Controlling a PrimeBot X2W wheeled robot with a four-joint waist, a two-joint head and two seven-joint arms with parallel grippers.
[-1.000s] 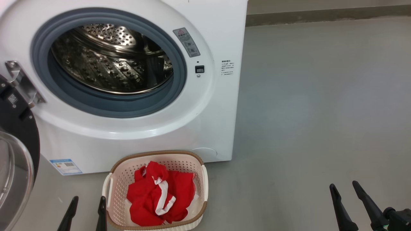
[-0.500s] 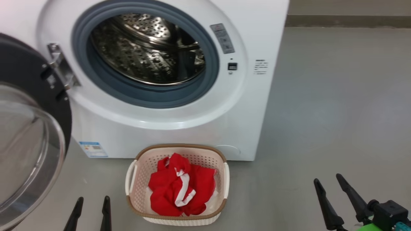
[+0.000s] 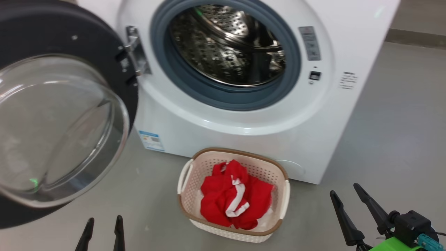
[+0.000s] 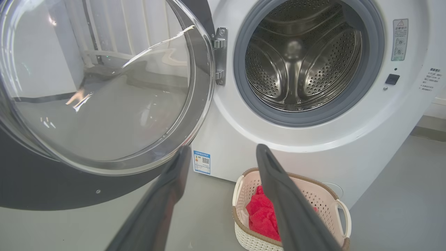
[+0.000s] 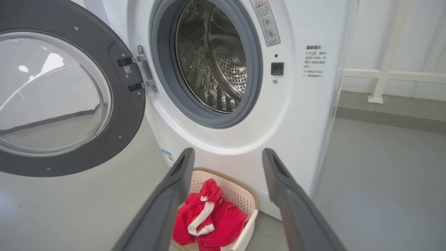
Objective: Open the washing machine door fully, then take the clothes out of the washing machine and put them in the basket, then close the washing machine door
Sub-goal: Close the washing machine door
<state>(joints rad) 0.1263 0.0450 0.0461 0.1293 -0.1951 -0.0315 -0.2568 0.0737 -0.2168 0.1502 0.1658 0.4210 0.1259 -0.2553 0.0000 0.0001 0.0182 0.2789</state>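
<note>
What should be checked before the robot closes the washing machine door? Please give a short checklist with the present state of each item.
1. Drum free of laundry: ok, bare steel, no fabric seen.
2. Clothes lying inside the basket: ok.
3. Grey rubber ring free of trapped fabric: ok.
4. Left gripper open and empty, ready to push: ok.
5. Right gripper open, empty and away from the opening: ok.
6. Door can swing shut above the basket without touching it: cannot tell.
</note>
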